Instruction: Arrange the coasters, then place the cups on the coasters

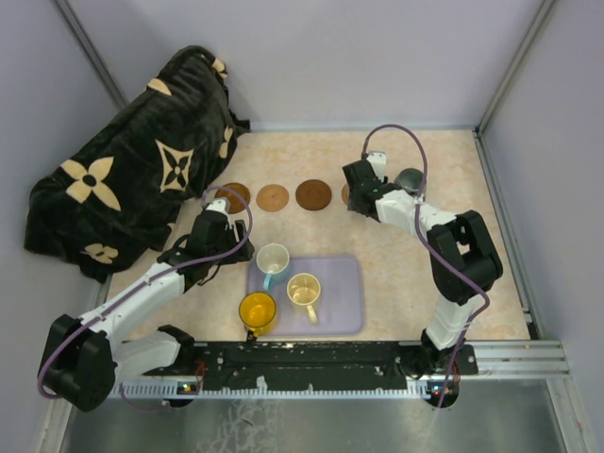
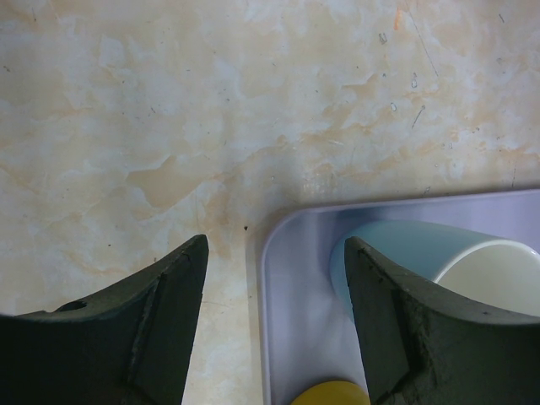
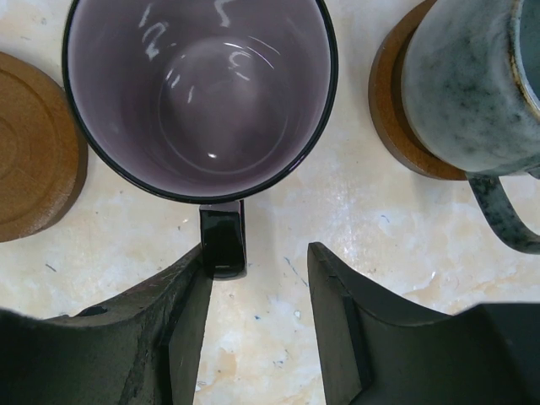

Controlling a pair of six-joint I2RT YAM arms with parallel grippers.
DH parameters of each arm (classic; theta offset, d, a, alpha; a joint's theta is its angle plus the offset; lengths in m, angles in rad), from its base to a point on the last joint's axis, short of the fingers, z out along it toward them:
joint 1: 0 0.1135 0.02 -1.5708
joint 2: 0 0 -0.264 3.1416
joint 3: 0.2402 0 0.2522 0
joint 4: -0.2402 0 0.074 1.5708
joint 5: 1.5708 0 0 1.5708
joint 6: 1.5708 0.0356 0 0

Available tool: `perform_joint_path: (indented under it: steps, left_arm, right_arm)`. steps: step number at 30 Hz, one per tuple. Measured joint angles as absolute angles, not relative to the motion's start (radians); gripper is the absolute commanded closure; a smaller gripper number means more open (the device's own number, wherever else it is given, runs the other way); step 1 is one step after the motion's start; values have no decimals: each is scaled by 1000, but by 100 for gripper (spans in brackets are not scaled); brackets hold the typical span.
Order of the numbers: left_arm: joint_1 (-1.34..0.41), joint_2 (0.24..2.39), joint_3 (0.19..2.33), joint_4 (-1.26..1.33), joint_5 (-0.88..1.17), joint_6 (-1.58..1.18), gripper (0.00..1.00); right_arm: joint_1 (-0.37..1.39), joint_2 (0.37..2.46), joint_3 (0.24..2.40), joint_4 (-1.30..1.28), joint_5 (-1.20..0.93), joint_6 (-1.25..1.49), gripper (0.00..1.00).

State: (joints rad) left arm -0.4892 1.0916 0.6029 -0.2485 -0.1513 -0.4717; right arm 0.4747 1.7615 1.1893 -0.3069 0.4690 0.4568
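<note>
Three brown coasters (image 1: 273,197) show in a row at the back of the table. A grey-green cup (image 3: 460,84) stands on a further coaster (image 3: 396,110) at the right. The mauve cup (image 3: 198,93) stands just left of it, its dark handle (image 3: 224,240) against the left fingertip of my open right gripper (image 3: 257,253); a clear gap separates handle and right finger. My left gripper (image 2: 274,245) is open over the lavender tray's (image 2: 287,295) corner. The light-blue cup (image 2: 422,253) sits beside its right finger and the yellow cup (image 2: 333,392) below. The cream cup (image 1: 304,289) is on the tray too.
A black blanket with a tan flower pattern (image 1: 132,189) is heaped at the back left, close to the leftmost coaster (image 1: 232,196). Grey walls enclose the table on three sides. The lavender tray (image 1: 344,302) lies near the front edge between the two arms.
</note>
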Motion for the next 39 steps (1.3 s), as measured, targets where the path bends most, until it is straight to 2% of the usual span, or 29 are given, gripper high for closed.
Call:
perform_joint_path:
  steps: [16,19,23,30,39]
  left_arm:
    - [-489,1089,603,-252,-151,-472,28]
    - [-489,1085,603,-254,-151,-472,28]
    - [-489,1078,603,-256,-151,-472,28]
    - [-489,1074,603,-268,-152,-472,28]
    - [-489,1019,598,-285,-161,-466,27]
  right_arm:
    - [474,1757,1171,-308,472,457,49]
    - [474,1745,1164,-308,458,456,37]
    - [476,1714,1143,-311,438,456,31]
    - [517,1565,1120,-371,417,453,30]
    - [662,1295,1097,-512,385,496,32]
